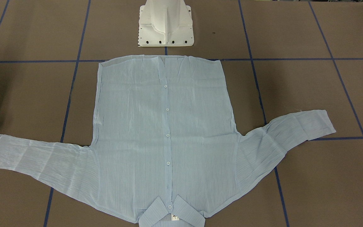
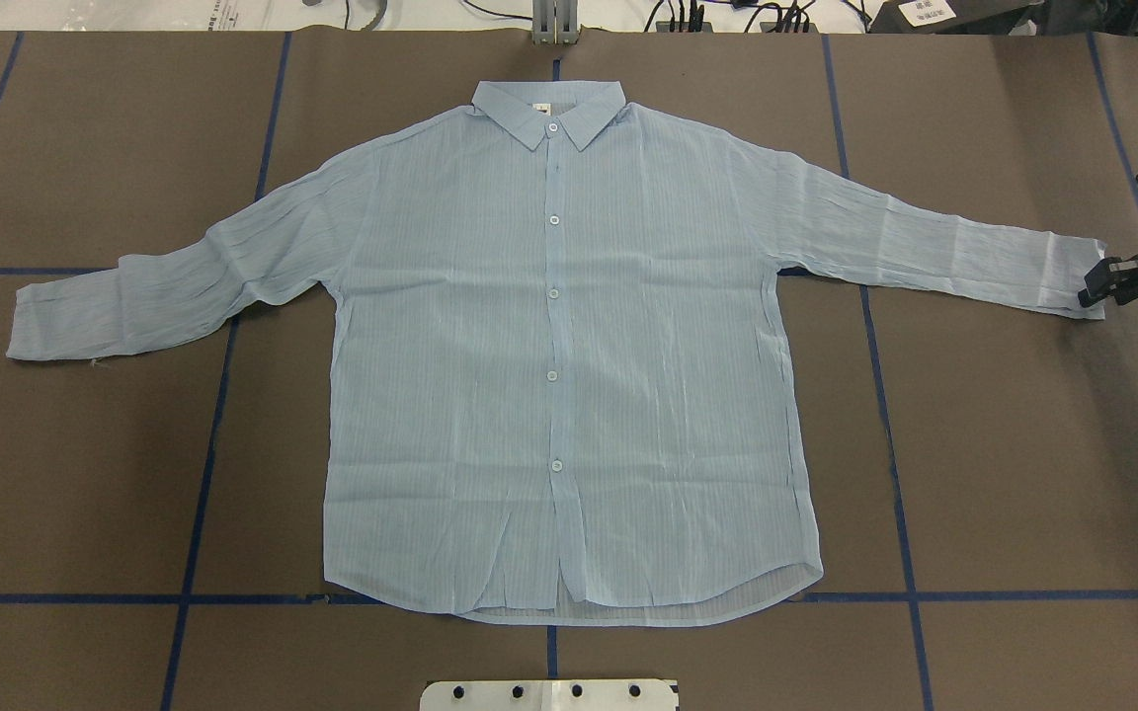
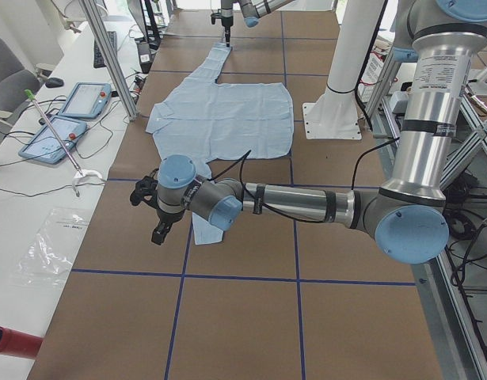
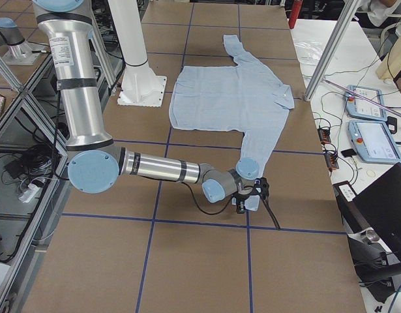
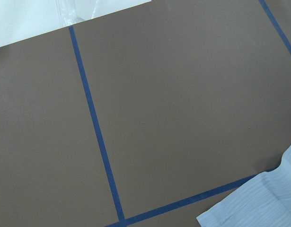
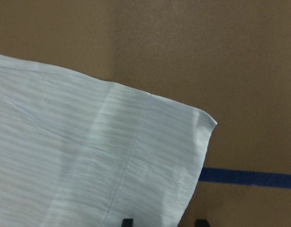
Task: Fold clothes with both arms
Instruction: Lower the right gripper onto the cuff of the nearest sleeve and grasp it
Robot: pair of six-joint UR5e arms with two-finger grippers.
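Overhead, front views oppose, sharing shirt [image 2: 549, 346]; side views along table [image 2: 1023, 444]; wrist views close.

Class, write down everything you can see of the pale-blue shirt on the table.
The shirt is thin, pale-blue, finely striped, wrinkled. It lies flat and buttoned, front up, on the brown table, collar away from the robot, both long sleeves spread sideways. White buttons run down its middle. The closing right gripper sits at one cuff.

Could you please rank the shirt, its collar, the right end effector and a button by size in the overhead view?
1. shirt
2. collar and right end effector: too alike to rank, one being cropped
3. button
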